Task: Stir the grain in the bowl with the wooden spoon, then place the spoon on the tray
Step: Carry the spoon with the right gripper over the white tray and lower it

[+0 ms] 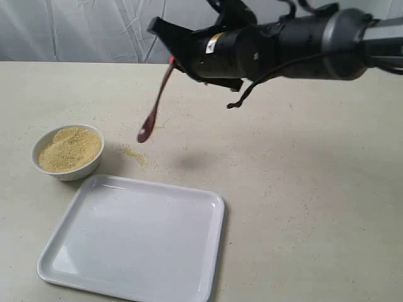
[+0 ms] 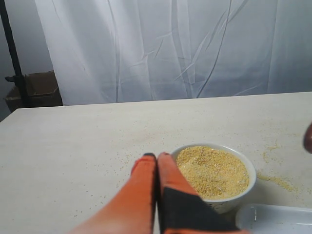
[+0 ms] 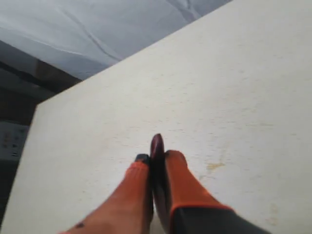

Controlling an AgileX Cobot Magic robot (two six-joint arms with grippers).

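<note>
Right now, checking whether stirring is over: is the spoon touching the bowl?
Apart. The exterior view shows the spoon hanging in the air beside the bowl, with table showing between them.

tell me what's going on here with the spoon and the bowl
The right hand grips the wooden spoon by its handle and holds it in the air, scoop down, outside the bowl. The tray has nothing on it yet. The grain fills the bowl, with some spilled on the table beside it. The left hand is shut, empty, near the bowl.
</note>
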